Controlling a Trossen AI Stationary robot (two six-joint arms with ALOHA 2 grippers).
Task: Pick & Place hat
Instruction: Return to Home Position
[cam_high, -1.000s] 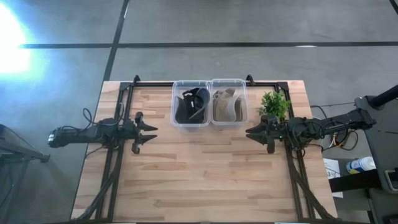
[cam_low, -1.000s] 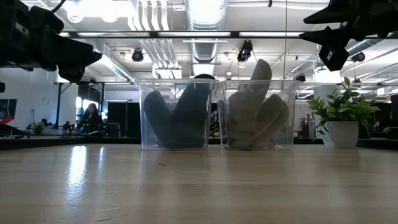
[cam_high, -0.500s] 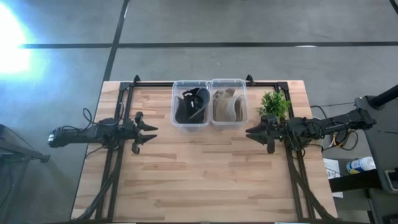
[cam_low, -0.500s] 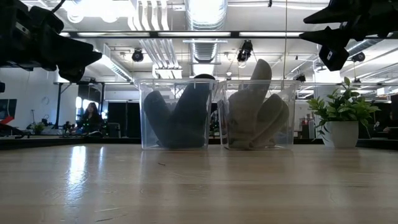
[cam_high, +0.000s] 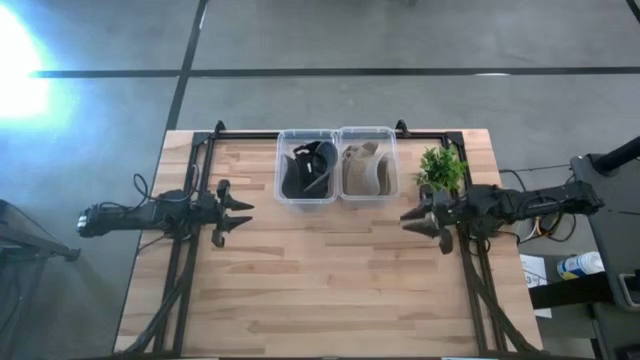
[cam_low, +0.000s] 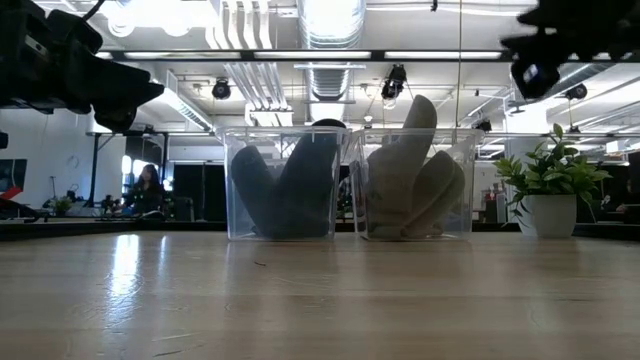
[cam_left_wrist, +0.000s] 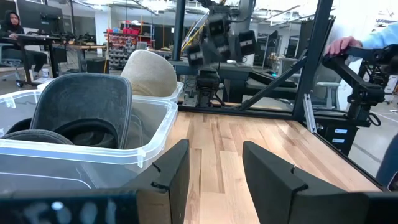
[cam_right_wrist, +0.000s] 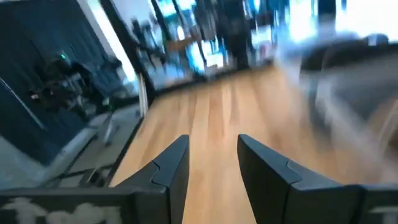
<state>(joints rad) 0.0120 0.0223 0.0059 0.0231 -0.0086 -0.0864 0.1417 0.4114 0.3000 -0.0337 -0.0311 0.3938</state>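
Note:
Two clear bins stand side by side at the table's far edge. The left bin (cam_high: 305, 170) holds dark grey hats (cam_low: 290, 190) (cam_left_wrist: 81, 115), leaning upright against its walls. The right bin (cam_high: 368, 168) holds beige hats (cam_low: 410, 175) (cam_left_wrist: 149, 71), one poking above the rim. My left gripper (cam_high: 246, 215) (cam_left_wrist: 214, 155) hovers open above the table, left of the bins. My right gripper (cam_high: 408, 222) (cam_right_wrist: 213, 146) hovers open, right of the bins and near the plant. Neither gripper holds anything.
A small potted plant (cam_high: 441, 168) (cam_low: 550, 195) stands on the table's far right, just beyond my right gripper. Black frame rails (cam_high: 200, 150) run along the far edge and down both sides. Bare wood (cam_high: 330, 280) lies between the arms and toward the near edge.
My right gripper has drawn back a little toward the table's right edge and swung toward the near edge, staying open. The left arm, the bins and the hats have kept still.

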